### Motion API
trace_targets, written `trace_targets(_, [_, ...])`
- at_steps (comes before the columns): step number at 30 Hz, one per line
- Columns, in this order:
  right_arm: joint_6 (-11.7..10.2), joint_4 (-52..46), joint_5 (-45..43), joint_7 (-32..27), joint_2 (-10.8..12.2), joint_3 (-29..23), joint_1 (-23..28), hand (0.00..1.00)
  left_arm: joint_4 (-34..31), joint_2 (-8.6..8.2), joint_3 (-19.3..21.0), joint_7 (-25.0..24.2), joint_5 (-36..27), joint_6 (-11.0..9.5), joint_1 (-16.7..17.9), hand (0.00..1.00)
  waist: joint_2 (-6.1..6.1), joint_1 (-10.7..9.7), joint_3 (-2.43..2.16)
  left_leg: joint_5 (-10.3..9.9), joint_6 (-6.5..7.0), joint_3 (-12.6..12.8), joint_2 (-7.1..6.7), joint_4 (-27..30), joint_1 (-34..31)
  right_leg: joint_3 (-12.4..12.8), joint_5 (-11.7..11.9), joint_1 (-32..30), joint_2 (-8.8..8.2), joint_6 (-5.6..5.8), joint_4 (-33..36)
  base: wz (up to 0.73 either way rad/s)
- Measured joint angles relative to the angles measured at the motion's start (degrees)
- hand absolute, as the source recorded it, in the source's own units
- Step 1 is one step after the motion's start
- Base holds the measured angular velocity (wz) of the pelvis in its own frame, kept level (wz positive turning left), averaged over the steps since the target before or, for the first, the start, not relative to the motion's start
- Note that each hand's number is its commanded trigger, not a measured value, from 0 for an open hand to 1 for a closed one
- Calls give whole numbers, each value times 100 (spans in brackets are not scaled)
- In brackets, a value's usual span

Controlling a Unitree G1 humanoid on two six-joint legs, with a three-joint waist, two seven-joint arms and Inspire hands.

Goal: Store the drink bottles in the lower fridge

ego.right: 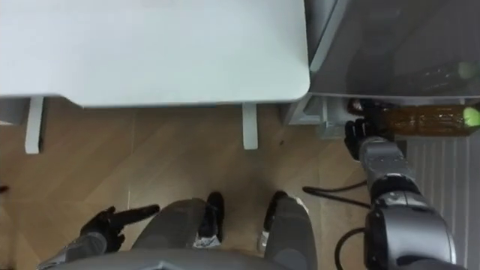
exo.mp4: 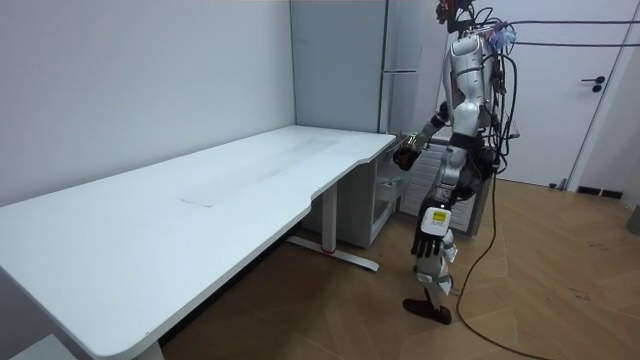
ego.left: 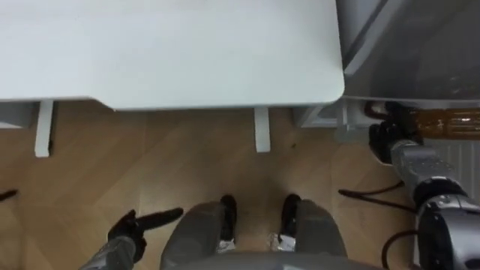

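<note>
The robot stands on the light wooden floor (ego.left: 150,161) at the end of the long white desk surface (ego.left: 172,52), with the tall grey fridge (exo.mp4: 335,60) just beyond that end on its right. Its right arm is bent at the elbow and reaches forward and low past the corner of the surface, the forearm running up the right side of the eye views toward the foot of the fridge. The right hand (ego.left: 385,139) is clenched, its dark fingers curled round the base end of a clear plastic bottle of amber drink (ego.left: 450,124). The bottle lies roughly level and sticks out to the robot's right, its green cap (ego.right: 470,116) at the far end, just in front of the fridge's grey face (ego.left: 409,45). It is off the floor, carried only by that hand, and whether it touches the fridge cannot be told. The left arm hangs down beside the left leg, well apart from the surface. The left hand (ego.left: 135,229) is low near the knee, released and holding nothing, its dark fingers loosely straight, one of them pointing out toward the legs. In the room view this hand hangs at thigh height on the side nearer the camera, while the right hand is held out at waist height toward the fridge.
</note>
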Motion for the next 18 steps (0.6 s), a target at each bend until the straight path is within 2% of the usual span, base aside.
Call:
trace_targets(11, [-5,14,38,176,-409,195,-504,100,-22,36,-405,176,-2,-105,-224,0,-108,151,68,-1,-6,147,61,472,-1215,138,92,-1288,13,-118,443,-4])
trace_targets(18, [4,92,21,392,-474,472,-761,100,7,117,-675,320,-83,-327,-479,0,-249,167,152,-50,2,178,121,746,-1665,131,100,-1702,15,-154,661,0])
